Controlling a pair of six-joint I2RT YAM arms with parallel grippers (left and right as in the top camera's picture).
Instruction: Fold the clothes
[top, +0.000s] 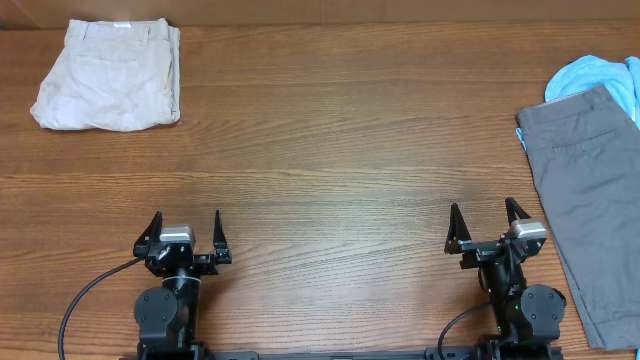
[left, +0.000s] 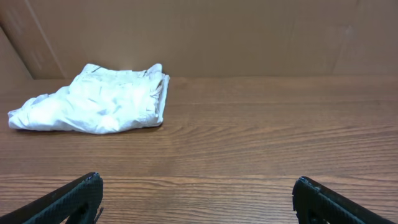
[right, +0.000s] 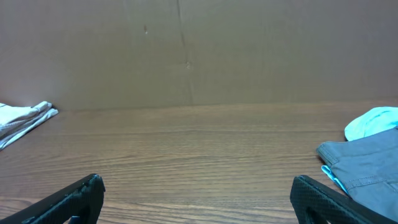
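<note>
While both arms rest at the near edge of the table, I count one piece done: the beige shorts lie folded into a compact stack at the far left corner, well apart from my left gripper. That gripper is spread wide and holds nothing. My right gripper is the same, fingers apart and empty.

Left to do, as I judge it:
- **Grey shorts:** The grey shorts lie flat and unfolded along the right edge, just beside my right gripper and partly out of the overhead view.
- **Light blue garment:** The light blue garment is bunched at the far right, touching the grey waistband and apparently partly under it.

So roughly one of three is finished. The grey shorts look like the next pick, since they are on top and nearest my right arm.
</note>
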